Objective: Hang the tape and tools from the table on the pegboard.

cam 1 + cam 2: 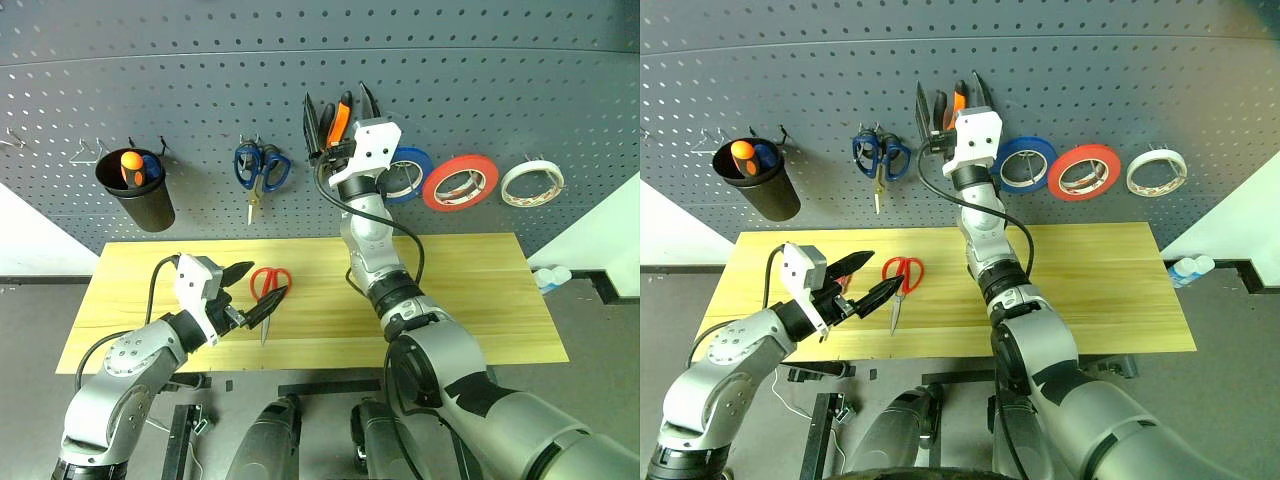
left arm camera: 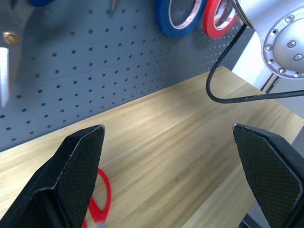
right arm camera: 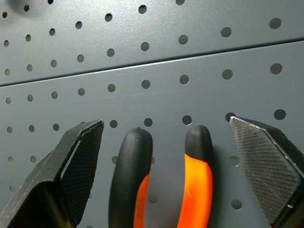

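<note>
Red-handled scissors (image 1: 268, 288) lie closed on pale table (image 1: 480, 290).

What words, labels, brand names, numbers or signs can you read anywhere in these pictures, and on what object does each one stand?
None: no readable text stands on the pegboard, the table, the tape rolls, the tools or the black cup.
</note>
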`<state>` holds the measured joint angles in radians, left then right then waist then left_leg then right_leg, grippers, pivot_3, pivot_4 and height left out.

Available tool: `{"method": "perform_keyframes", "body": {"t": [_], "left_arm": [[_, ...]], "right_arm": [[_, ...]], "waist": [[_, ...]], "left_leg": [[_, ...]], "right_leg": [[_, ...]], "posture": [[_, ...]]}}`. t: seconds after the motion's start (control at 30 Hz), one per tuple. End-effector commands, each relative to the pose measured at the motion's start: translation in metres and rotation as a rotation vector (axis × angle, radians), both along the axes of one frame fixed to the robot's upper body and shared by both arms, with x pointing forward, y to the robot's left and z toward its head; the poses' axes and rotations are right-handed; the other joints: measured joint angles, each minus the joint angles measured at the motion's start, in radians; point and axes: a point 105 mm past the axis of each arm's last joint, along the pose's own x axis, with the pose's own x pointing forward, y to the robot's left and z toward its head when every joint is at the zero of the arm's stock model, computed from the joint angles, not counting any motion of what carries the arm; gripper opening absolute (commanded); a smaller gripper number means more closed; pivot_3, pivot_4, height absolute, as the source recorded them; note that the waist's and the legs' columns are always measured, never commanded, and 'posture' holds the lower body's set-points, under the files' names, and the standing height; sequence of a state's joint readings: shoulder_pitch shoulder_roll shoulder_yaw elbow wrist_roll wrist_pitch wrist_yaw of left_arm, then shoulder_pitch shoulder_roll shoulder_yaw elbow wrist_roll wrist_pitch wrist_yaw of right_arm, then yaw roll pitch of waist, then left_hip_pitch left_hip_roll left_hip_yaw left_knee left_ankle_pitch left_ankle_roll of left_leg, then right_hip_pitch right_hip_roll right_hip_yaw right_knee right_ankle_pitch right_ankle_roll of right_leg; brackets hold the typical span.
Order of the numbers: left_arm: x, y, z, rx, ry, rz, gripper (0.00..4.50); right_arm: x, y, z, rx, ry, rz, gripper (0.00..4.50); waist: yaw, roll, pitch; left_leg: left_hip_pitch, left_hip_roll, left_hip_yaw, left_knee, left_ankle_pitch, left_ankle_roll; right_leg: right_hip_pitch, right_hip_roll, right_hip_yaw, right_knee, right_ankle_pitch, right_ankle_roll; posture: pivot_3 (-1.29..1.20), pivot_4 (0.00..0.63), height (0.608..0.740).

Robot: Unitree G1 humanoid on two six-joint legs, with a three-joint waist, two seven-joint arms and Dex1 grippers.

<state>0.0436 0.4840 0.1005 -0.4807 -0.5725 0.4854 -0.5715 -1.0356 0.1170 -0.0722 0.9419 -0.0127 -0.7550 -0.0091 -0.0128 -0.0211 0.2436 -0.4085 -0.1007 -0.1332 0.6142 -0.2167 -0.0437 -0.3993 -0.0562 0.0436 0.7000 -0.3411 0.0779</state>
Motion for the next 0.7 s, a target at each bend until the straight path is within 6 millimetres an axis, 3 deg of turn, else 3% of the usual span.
{"method": "perform_keyframes", "body": {"t": [0.03,0.3,0.7], "left_arm": [[0.002,-0.003,0.008,0.001,-0.055,-0.016,4.5],[0.012,-0.006,0.01,-0.007,-0.085,-0.025,4.5],[0.024,-0.009,0.008,-0.016,-0.11,-0.034,4.5]], "right_arm": [[-0.004,-0.005,0.009,0.017,-0.036,-0.002,4.48],[-0.009,-0.008,0.005,0.0,-0.044,-0.003,4.48],[-0.029,-0.011,0.005,-0.029,-0.071,0.04,4.48]], "waist": [[0.0,0.0,-0.001],[-0.001,-0.001,-0.004],[-0.002,-0.003,-0.053]], "left_leg": [[0.0,0.0,0.0,0.0,0.0,0.0],[0.0,0.0,0.0,0.0,0.001,-0.001],[-0.001,0.003,0.002,0.0,0.001,-0.002]], "right_leg": [[0.0,0.0,0.0,0.0,0.0,0.0],[0.0,0.0,0.0,0.0,0.0,0.0],[-0.002,0.003,0.0,0.0,0.001,-0.001]], "posture": [[0.11,0.136,0.717],[0.09,0.108,0.717],[0.06,0.067,0.717]]}}
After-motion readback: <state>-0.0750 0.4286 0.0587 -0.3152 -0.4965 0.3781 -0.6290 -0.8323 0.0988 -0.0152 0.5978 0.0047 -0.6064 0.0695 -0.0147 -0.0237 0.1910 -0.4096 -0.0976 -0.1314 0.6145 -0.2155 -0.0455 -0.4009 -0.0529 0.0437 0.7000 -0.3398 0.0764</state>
